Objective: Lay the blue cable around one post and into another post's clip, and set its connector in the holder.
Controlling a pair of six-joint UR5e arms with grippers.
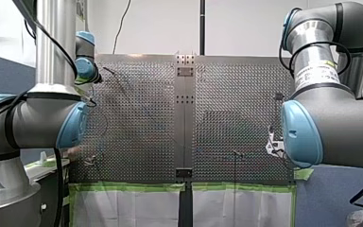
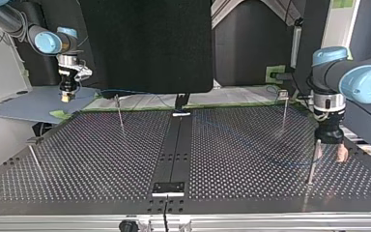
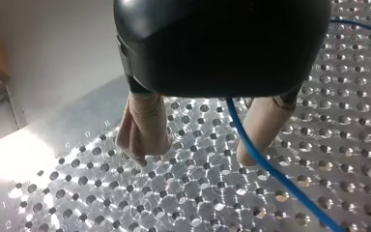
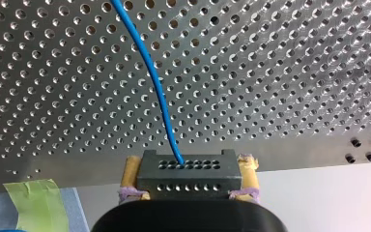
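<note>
The blue cable point(image 4: 154, 82) runs from a dark grey connector point(image 4: 188, 186) out over the perforated table. In the right wrist view my right gripper point(image 4: 189, 169) is shut on that connector, with yellow pads on both its sides. At the top view's left this gripper point(image 2: 67, 96) hangs beyond the table's far edge. My left gripper point(image 3: 195, 152) is open, and the cable point(image 3: 270, 169) passes loosely between its beige pads, nearer one finger point(image 3: 258, 130). At the top view's right it point(image 2: 329, 152) hovers low beside a thin post point(image 2: 313, 162).
More thin posts stand on the table point(image 2: 101, 159): one at the far right point(image 2: 284, 108), one at the far left point(image 2: 120, 113), one near the left edge point(image 2: 34, 154). A black block point(image 2: 169, 187) sits on the centre strip. Green tape point(image 4: 38, 203) marks the table's edge.
</note>
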